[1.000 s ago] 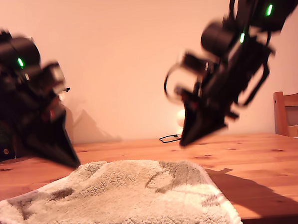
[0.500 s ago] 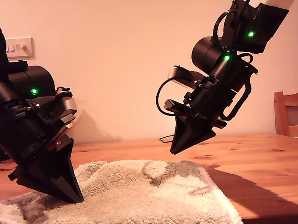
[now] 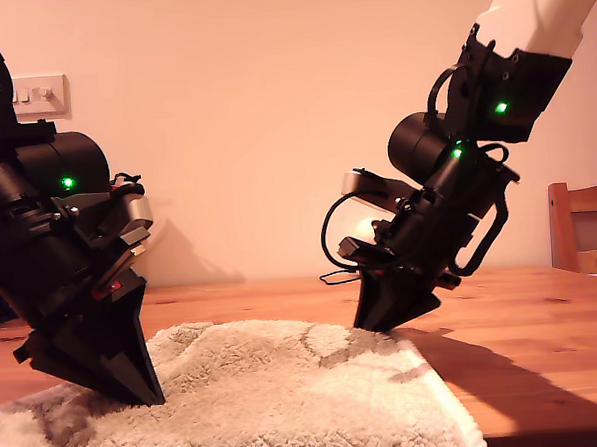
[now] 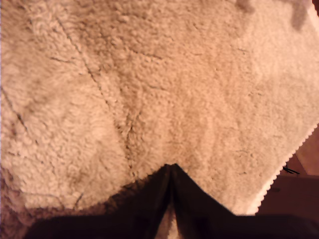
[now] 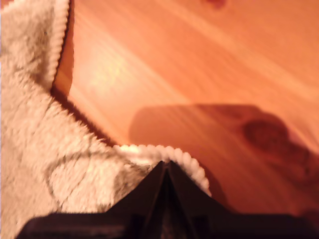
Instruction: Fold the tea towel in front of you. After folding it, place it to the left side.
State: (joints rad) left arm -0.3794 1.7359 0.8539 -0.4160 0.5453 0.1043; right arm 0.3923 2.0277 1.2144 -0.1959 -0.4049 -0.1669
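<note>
The tea towel point(image 3: 278, 405) is a cream fluffy cloth lying spread on the wooden table point(image 3: 526, 352) at the front of the exterior view. My first gripper point(image 3: 152, 396) is the one on the exterior view's left. It stands shut, with its tips pressed into the pile well inside the cloth point(image 4: 174, 74), as the first wrist view point(image 4: 169, 167) shows. My second gripper point(image 3: 369, 325) is on the exterior view's right, also shut. Its tips point(image 5: 164, 163) rest at the towel's far corner, right at the corded hem point(image 5: 164, 152).
A wooden chair point(image 3: 579, 224) stands at the exterior view's right edge. A black cable point(image 3: 336, 277) lies on the table by the back wall. A wall switch point(image 3: 39, 95) is behind the first arm. Bare wood point(image 5: 199, 74) lies beyond the towel's corner.
My second gripper came down from above the table to the towel's far corner. My first gripper dropped onto the towel a second ago and has barely moved since.
</note>
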